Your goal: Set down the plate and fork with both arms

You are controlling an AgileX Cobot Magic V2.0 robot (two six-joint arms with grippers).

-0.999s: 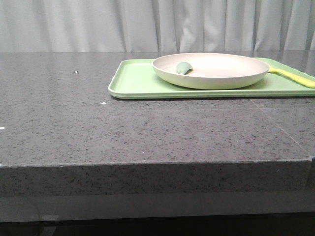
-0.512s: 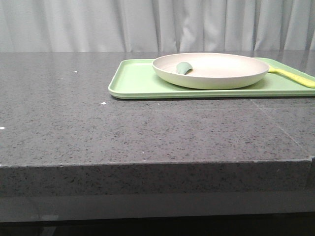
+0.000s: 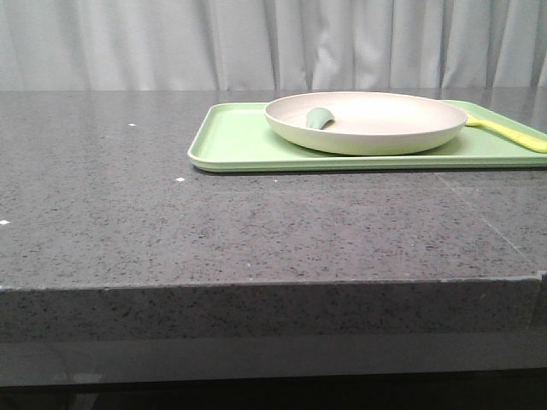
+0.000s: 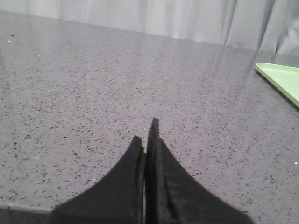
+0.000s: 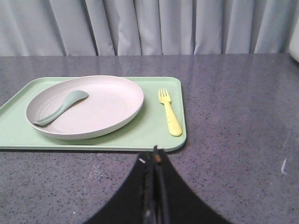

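The cream plate [image 3: 367, 122] sits on a light-green tray [image 3: 231, 141] at the back right of the table; it also shows in the right wrist view [image 5: 100, 109]. The pale-yellow fork [image 3: 511, 134] lies on the tray to the right of the plate, tines away from the table's front edge [image 5: 169, 113]. A small grey-green spoon-like piece [image 5: 60, 107] rests in the plate. My right gripper [image 5: 154, 156] is shut and empty, just short of the tray's near edge. My left gripper [image 4: 147, 133] is shut and empty over bare table, left of the tray. Neither arm shows in the front view.
The dark speckled stone table [image 3: 256, 222] has its front edge [image 3: 256, 286] near the camera. A tray corner [image 4: 280, 77] shows in the left wrist view. Grey curtains hang behind the table.
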